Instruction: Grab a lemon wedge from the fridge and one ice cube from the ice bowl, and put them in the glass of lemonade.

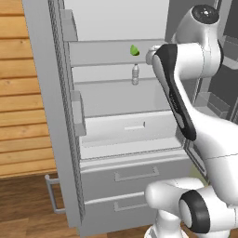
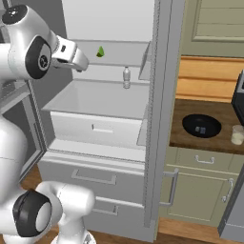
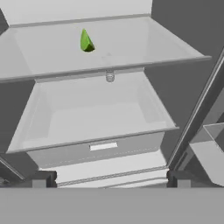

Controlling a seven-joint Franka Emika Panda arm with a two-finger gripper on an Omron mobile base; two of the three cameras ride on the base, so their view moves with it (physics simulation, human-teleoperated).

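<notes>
With the fridge point(image 1: 56, 116) open, the robot's gripper point(image 2: 78, 64) hovers at the shelf's front edge, fingers spread fully wide and holding nothing. The lemon wedge point(image 3: 86, 41) sits on the upper shelf point(image 3: 131, 43), at about eleven o'clock in the hand view, apart from the fingers. A small bottle point(image 1: 135, 74) stands just below. Risk: a low reach could strike the shelf lip, or nudge the tiny wedge farther back.
</notes>
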